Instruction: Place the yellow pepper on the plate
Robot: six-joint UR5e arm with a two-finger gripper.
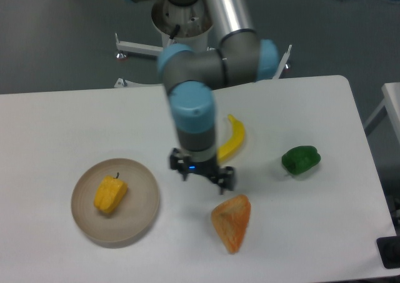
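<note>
While hanging over the bench (56, 120), tool (201, 173) grips nothing (jaws open); yellow pepper (110, 193) lies on plate (142, 203), near pastry (232, 221), banana (234, 139).

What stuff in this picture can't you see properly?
- Gripper: seen from above in the only camera view; its fingers are blurred, but spread open.
- Banana: its near end is covered by the robot arm.
- Yellow pepper on the plate: its underside is out of sight.
- Orange pastry-like item: too blurry to name.
</note>
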